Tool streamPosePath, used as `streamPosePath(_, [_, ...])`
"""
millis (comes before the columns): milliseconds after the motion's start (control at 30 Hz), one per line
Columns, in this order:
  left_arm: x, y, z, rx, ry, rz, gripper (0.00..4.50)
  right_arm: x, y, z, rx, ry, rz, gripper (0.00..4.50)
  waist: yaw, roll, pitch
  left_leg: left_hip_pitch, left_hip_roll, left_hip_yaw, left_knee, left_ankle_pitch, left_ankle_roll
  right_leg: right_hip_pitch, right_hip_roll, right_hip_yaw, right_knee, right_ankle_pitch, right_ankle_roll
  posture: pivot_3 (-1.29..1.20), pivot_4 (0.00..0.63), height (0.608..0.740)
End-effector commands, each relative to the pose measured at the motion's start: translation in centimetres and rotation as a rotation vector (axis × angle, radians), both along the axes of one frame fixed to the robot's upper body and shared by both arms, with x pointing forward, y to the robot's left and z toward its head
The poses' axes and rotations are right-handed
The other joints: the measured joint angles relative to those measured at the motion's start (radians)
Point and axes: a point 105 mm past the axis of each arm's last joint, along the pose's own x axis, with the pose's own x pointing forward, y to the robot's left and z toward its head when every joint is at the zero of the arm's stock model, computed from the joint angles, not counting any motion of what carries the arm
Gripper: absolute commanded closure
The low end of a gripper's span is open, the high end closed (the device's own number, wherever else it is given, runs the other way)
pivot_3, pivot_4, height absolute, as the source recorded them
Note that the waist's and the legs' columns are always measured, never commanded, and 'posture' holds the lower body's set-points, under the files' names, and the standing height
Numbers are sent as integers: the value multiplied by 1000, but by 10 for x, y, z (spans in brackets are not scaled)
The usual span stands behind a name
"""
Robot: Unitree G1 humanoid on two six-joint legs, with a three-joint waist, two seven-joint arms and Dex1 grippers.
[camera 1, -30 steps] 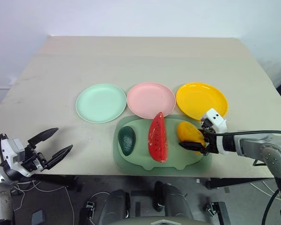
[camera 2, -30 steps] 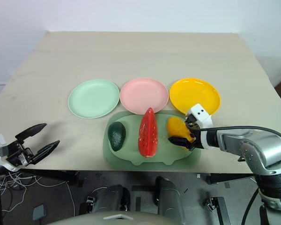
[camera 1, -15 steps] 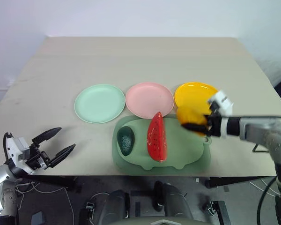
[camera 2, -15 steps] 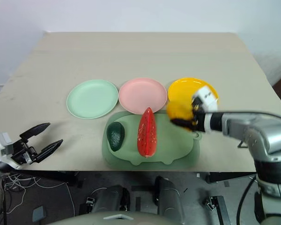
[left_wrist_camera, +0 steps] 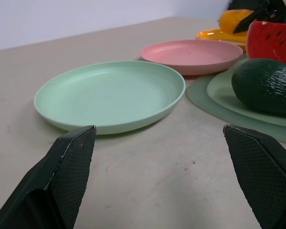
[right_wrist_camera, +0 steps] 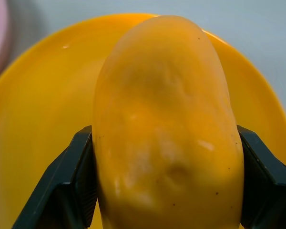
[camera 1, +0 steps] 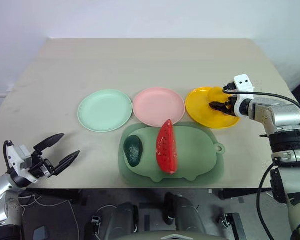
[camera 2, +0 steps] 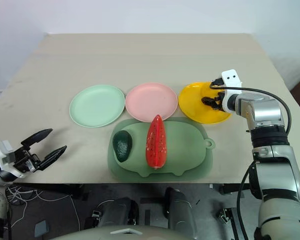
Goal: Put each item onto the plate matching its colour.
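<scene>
I am holding the mango (right_wrist_camera: 164,129) clamped in my right claw (camera 1: 221,105) over the yellow plate (camera 1: 200,111), having lifted it off the pig-shaped mat (camera 1: 197,155) and carried it away from me to the far right within the last second; in the earlier frames it was lying at the mat's right end with my fingers just closing on it. The right wrist view is showing the fruit pinched between both black fingers (right_wrist_camera: 71,191) with the plate's yellow floor spread behind it, though whether it is already touching the plate I cannot tell. By my reckoning the first of three sortings is all but done, and what is left is to let go. My left claw (camera 1: 56,152) is hanging spread wide and gripping nothing near the table's near left corner, facing the mint plate (camera 1: 105,110). The avocado (camera 1: 134,150) and the watermelon wedge (camera 1: 167,146) are lying on the mat, apart from each other, and the mint plate and the pink plate (camera 1: 158,106) are both sitting bare just beyond it. The beige table (camera 1: 150,65) is running back to a plain pale wall, with cables trailing on the dark floor below its near edge.
</scene>
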Motion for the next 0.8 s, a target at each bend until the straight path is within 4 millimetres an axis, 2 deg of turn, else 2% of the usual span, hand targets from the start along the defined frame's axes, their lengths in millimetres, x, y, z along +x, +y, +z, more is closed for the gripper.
streamPosePath(33, [-2,0,6,22,-25,-18,0,5,0,20,8,-57,11,608,-2,0,0,0,0,0,0,0,0,0,0,0,0,0,0,0,150,736])
streamPosePath(100, [-2,-1,5,27,-22,-22,0,3,0,20,4,-51,23,37,-3,0,0,0,0,0,0,0,0,0,0,0,0,0,0,0,150,736])
streamPosePath(233, [0,-1,4,29,-18,-26,0,-6,1,33,11,-42,88,37,-3,1,0,0,0,-1,0,0,0,0,0,0,0,0,0,0,150,736])
streamPosePath(367, [2,-3,4,32,-18,-35,0,-19,7,68,6,-96,154,37,1,2,1,0,0,-2,0,0,0,-1,-1,0,0,0,0,0,150,736])
streamPosePath(467, [2,-3,4,34,-16,-38,0,-36,23,91,66,-112,219,37,0,2,1,0,0,-2,0,0,0,-1,-1,0,0,0,0,0,150,736])
streamPosePath(533, [2,-3,5,38,-13,-40,0,-53,40,102,131,-88,272,37,-2,2,1,0,0,-3,0,0,0,-1,-1,0,0,0,0,0,150,736])
streamPosePath(667, [3,-3,5,43,-9,-47,0,-81,71,101,178,-10,366,37,-1,2,1,0,1,-3,-1,0,0,-1,-1,0,0,0,0,0,150,736])
streamPosePath(800, [6,-6,7,63,-17,-72,0,-89,92,99,249,27,401,37,0,2,1,0,0,-3,0,0,0,-1,-2,0,0,0,0,0,150,736])
